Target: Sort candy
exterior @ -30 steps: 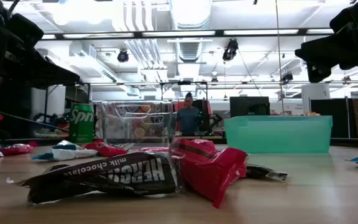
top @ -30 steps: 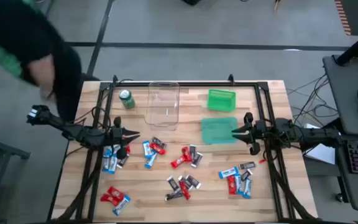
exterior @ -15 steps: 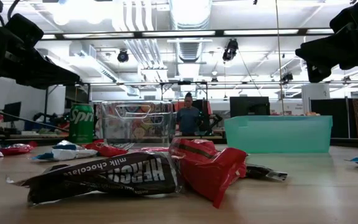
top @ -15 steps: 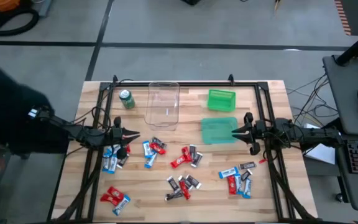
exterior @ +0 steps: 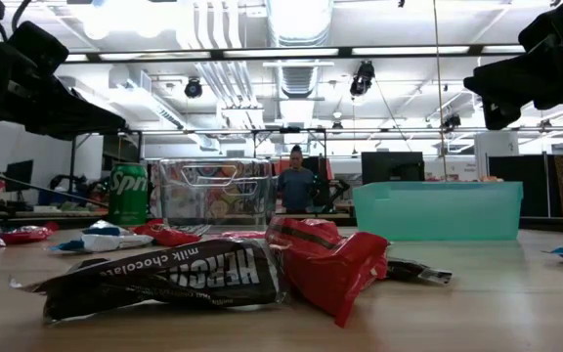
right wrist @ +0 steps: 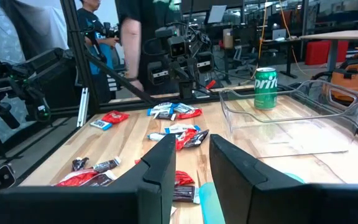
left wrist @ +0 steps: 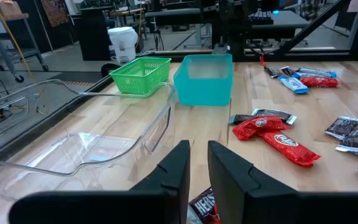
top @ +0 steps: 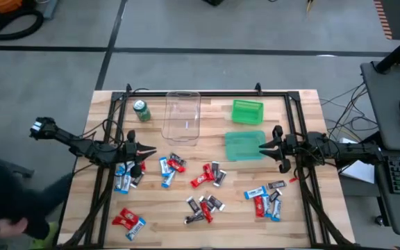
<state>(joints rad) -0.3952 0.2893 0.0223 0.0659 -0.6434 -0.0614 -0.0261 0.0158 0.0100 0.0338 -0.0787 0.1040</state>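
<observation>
From the table-level camera the nearest thing I see is a dark-wrapped chocolate bar (exterior: 159, 277) touching a red-wrapped bar (exterior: 332, 262), part of the candy (top: 201, 182) scattered in loose clusters over the front half of the wooden table (top: 304, 111). My left gripper (top: 140, 158) hovers above the blue-and-white bars at the left with its fingers (left wrist: 176, 168) nearly together and holding nothing, and my right gripper (top: 280, 148) hangs just beside the teal bin (top: 244, 146), 2 fingers (right wrist: 160, 169) a little apart and empty. Toward the far edge stand the clear plastic bin (top: 182, 117), the green soda can (top: 141, 110) and the green basket (top: 247, 112), and a person (top: 9, 212) is off the table's left corner.
</observation>
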